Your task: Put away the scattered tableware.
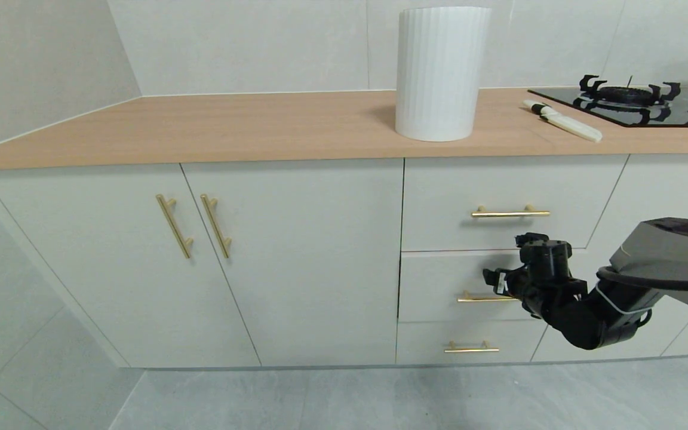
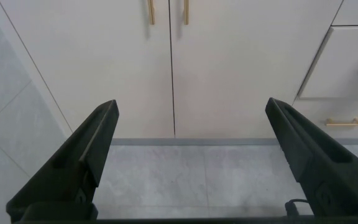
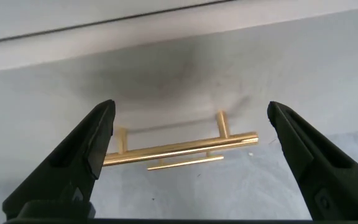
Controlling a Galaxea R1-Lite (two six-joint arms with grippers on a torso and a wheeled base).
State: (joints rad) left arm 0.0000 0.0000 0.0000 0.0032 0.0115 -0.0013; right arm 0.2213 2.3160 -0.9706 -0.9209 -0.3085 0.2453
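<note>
1. From where I stand, the one piece of tableware out is a knife (image 1: 562,120), lying flat on the wooden countertop (image 1: 230,125). It sits between the tall white ribbed canister (image 1: 441,74) and the black gas hob (image 1: 636,104), just beside the hob's front corner.
2. It is slim and cream-white. One end carries a dark band, which I take for the handle, though at this distance I can't be sure.
3. Its long axis runs on a slant. The banded end lies farther back and toward the canister, and the pale end points forward and to the robot's right, near the counter's front edge.
4. By count there is one knife, one canister, three drawers stacked under the counter and two cupboard doors to their left. Every front has a gold bar handle.
5. The right gripper (image 1: 514,266) is low in front of the drawer stack, at the middle drawer's handle (image 1: 487,298). Its wrist camera shows the fingers spread wide apart, with that handle (image 3: 179,148) lying crosswise in the gap between them and nothing gripped.
6. The left gripper (image 2: 191,112) is also spread apart and holds nothing. It hangs above the grey floor facing the cupboard doors, whose two handles (image 2: 151,11) (image 2: 186,11) stand upright side by side.
</note>
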